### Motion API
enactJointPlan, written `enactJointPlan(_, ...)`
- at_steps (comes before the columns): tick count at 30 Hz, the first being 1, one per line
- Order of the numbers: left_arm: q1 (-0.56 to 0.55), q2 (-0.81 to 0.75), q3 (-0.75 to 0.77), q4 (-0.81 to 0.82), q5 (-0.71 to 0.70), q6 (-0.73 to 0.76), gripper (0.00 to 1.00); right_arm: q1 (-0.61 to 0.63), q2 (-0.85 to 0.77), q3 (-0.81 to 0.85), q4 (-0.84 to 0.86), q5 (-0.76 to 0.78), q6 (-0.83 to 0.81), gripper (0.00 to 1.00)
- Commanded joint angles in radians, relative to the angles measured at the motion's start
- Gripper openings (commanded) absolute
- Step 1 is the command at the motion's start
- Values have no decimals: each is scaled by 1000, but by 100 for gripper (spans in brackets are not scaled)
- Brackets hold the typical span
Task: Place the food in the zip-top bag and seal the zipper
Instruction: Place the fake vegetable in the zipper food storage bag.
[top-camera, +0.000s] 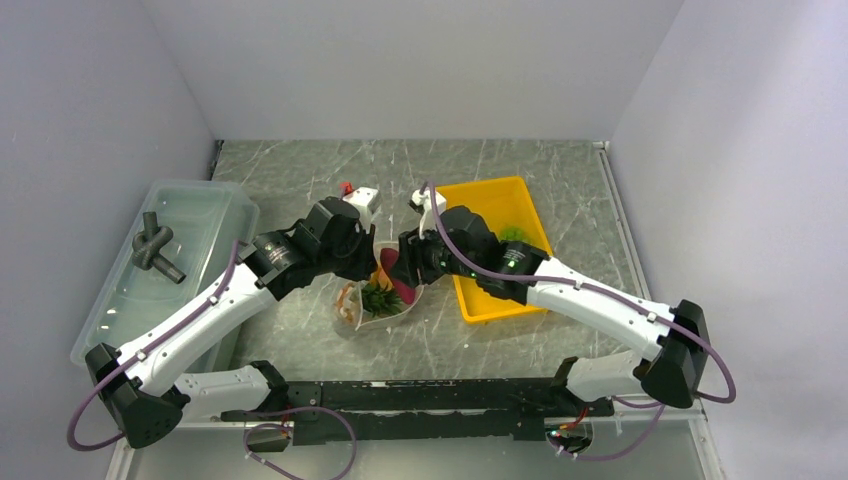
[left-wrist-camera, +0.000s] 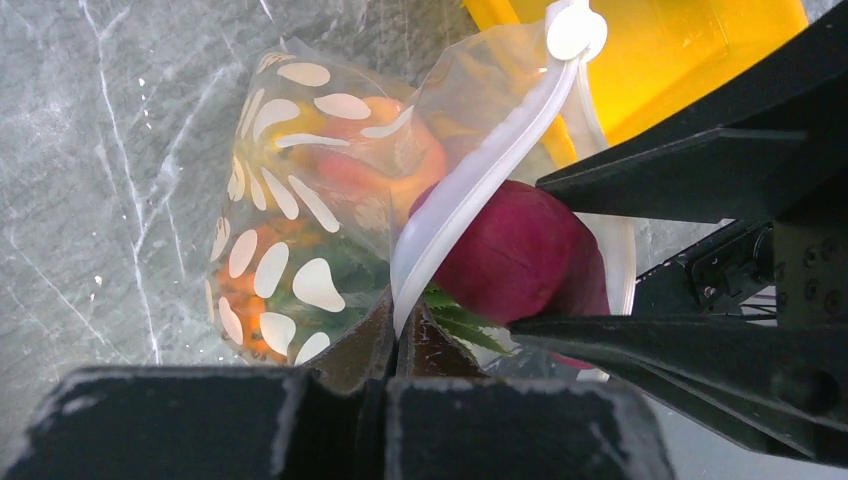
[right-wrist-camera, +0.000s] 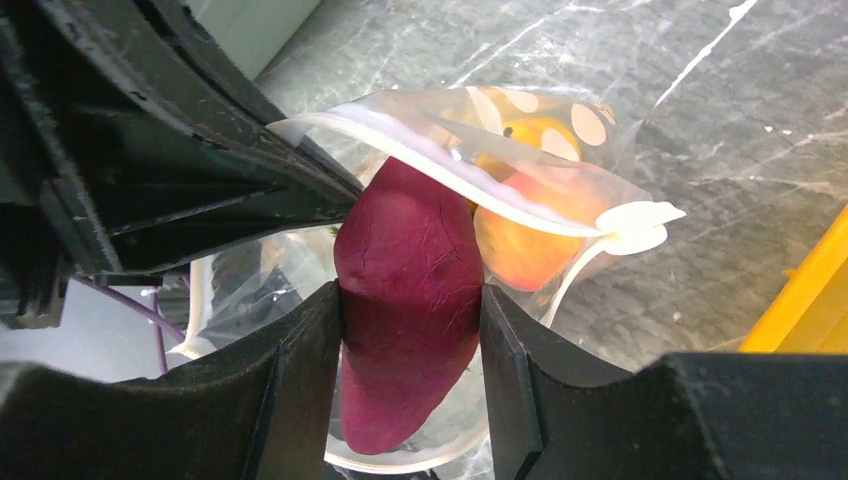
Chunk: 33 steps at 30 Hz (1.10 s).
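The zip-top bag (top-camera: 372, 308) lies between both arms, its mouth held open. My left gripper (left-wrist-camera: 398, 335) is shut on the zipper (left-wrist-camera: 480, 170), pinching the whitish strip at one side of the mouth. My right gripper (right-wrist-camera: 412, 300) is shut on the dark red-purple piece (right-wrist-camera: 405, 270), which sits in the bag's mouth (left-wrist-camera: 520, 250) just under the zipper strip (right-wrist-camera: 430, 150). Inside the dotted bag (left-wrist-camera: 290, 230) lie the peach-coloured fruit (right-wrist-camera: 525, 235) and the orange pineapple (left-wrist-camera: 235, 290), whose green crown (top-camera: 380, 298) shows from above. A green bunch (top-camera: 515, 233) rests in the tray.
The yellow tray (top-camera: 490, 205) stands right of the bag, under the right arm. A translucent lidded bin (top-camera: 190, 215) with a dark grey pipe fitting (top-camera: 152, 250) on it sits at the left. A white slider (left-wrist-camera: 575, 30) caps the zipper's far end.
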Motion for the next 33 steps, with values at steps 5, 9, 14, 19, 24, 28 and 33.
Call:
enactJointPlan(5, 1, -22, 47, 4, 27, -2, 0, 3, 42, 96, -31, 117, 73, 20)
enactJointPlan(9, 1, -23, 48, 9, 43, -1, 0, 3, 75, 128, -59, 143, 74, 25)
enactJointPlan(14, 1, -29, 43, 7, 48, -1, 0, 5, 92, 140, -82, 191, 76, 35)
enactJointPlan(19, 1, -34, 37, 7, 48, -3, 0, 4, 100, 141, -86, 198, 82, 50)
enactJointPlan(24, 1, -39, 30, 10, 48, -3, 0, 6, 90, 138, -76, 198, 84, 64)
enactJointPlan(28, 1, -37, 28, 12, 48, -3, 0, 8, 76, 137, -70, 200, 87, 73)
enactJointPlan(33, 1, -41, 28, 7, 47, -1, 0, 13, 37, 133, -60, 184, 84, 76)
